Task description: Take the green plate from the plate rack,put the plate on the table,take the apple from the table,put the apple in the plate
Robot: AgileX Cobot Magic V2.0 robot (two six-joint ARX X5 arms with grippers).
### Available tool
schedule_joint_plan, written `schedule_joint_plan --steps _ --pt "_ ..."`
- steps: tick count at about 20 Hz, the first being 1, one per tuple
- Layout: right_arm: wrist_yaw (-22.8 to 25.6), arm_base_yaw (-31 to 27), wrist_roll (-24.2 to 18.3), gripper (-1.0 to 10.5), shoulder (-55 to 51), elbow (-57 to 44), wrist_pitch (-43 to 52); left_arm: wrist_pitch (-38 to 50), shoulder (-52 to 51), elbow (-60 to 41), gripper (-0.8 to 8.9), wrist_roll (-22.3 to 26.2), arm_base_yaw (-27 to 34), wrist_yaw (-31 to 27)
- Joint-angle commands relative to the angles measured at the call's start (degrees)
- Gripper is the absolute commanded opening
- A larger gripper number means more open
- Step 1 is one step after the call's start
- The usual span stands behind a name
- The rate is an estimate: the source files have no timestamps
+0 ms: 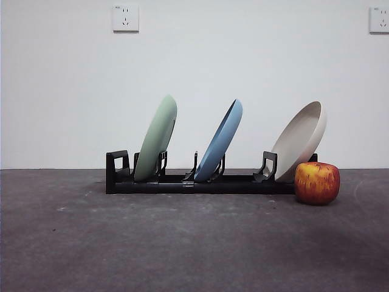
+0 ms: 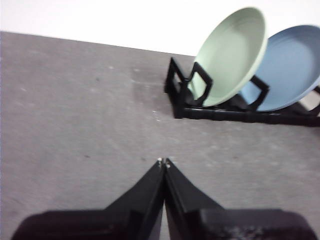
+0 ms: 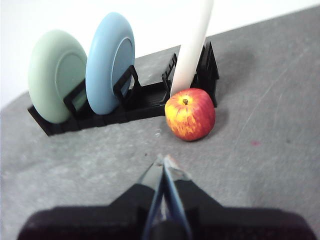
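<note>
Green plate (image 1: 156,139) leans in plate rack (image 1: 182,182); beige plate (image 3: 192,45) cut off in right wrist view. Left hand (image 2: 164,161) and right hand (image 3: 161,161) clenched, empty, above the desk (image 1: 182,243).

even, soft, bright light throughout; the white wall (image 1: 243,61) is nearly blown out. the streaked red-and-yellow apple (image 1: 316,182) casts a faint shadow on the mottled dark grey desk (image 1: 182,243). both wrist views are softly blurred, with each black end effector at lower centre dark and out of focus.
</note>
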Motion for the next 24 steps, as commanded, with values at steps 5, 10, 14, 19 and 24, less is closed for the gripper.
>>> schedule_joint_plan --steps 5,10,14,19,24 --pt "-0.04 0.02 5.64 -0.1 3.72 6.16 -0.33 -2.95 0.17 4.15 -0.07 -6.64 0.20 4.55" --pt "-0.13 0.02 3.78 -0.1 9.81 13.27 -2.58 -7.67 2.45 9.64 -0.07 -6.58 0.20 6.88" --pt "-0.46 0.04 -2.95 -0.1 16.37 21.53 -11.21 -9.92 6.60 14.40 -0.07 -6.32 0.20 11.02" --pt "-3.19 0.07 -12.15 -0.1 24.26 32.17 -23.89 -13.73 13.70 21.16 -0.07 -2.34 0.17 16.35" --pt "-4.50 0.09 -19.08 -0.1 31.08 42.10 -36.74 -21.77 21.73 29.44 -0.08 4.79 0.09 20.63"
